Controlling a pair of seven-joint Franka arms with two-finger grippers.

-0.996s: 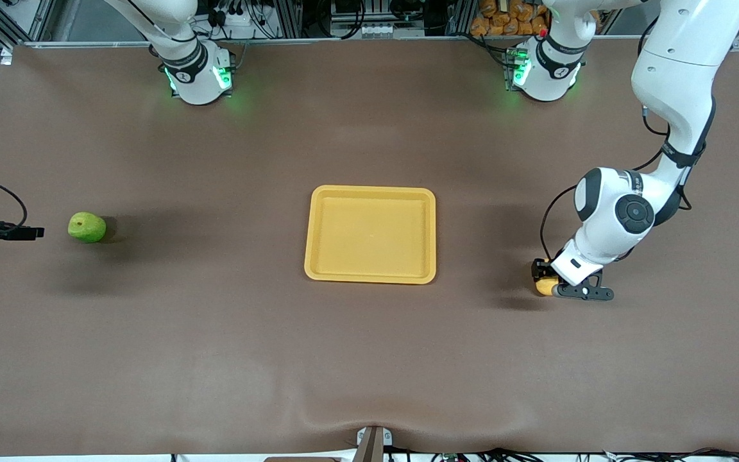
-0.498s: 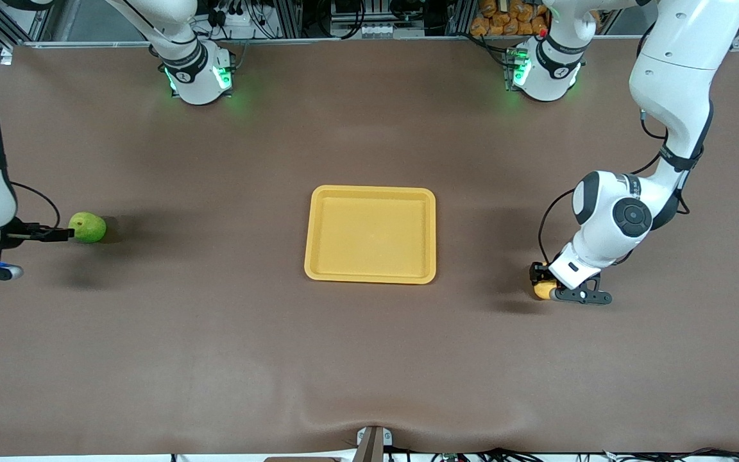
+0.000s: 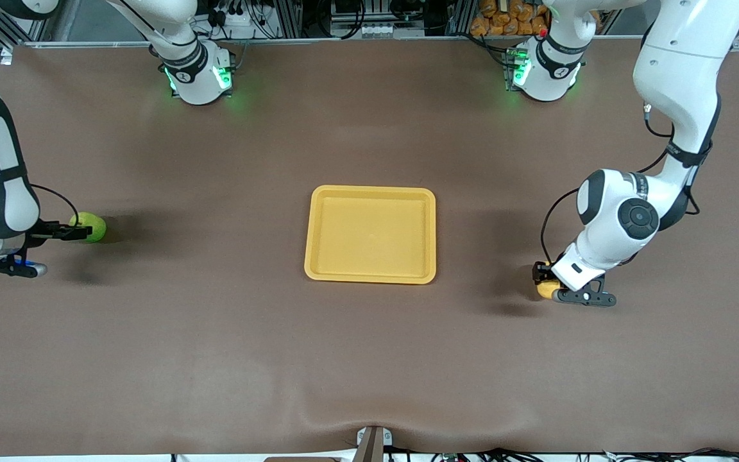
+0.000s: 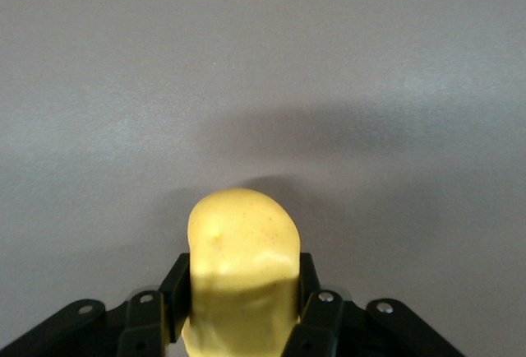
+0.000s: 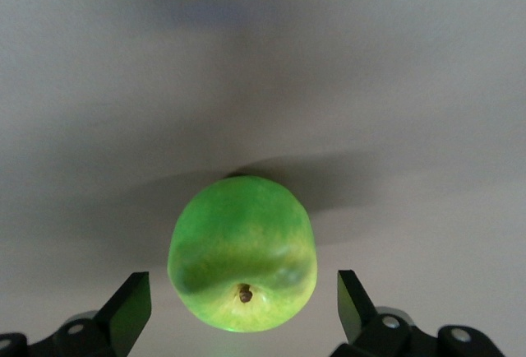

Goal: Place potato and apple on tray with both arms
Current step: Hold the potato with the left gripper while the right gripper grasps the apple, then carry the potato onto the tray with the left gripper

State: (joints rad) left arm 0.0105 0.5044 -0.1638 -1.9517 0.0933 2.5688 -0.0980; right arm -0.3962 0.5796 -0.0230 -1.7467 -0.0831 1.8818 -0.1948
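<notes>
The green apple (image 3: pixel 92 226) lies on the brown table near the right arm's end. My right gripper (image 3: pixel 78 231) is open, low at the table, with one finger on each side of the apple (image 5: pixel 242 254); its fingers (image 5: pixel 131 308) stand apart from it. My left gripper (image 3: pixel 546 281) is shut on the yellow potato (image 3: pixel 544 289), low over the table near the left arm's end. In the left wrist view the potato (image 4: pixel 241 254) sits clamped between both fingers (image 4: pixel 175 287). The yellow tray (image 3: pixel 370 190) lies bare in the middle of the table.
The two arm bases (image 3: pixel 196 74) (image 3: pixel 543 70) stand at the table's edge farthest from the front camera. A small bracket (image 3: pixel 369 441) sits at the edge nearest that camera. Open brown tabletop lies between each fruit and the tray.
My right arm has come in from the table's end toward the apple, and its open fingers now flank it. My left gripper has shifted slightly with the potato in it.
</notes>
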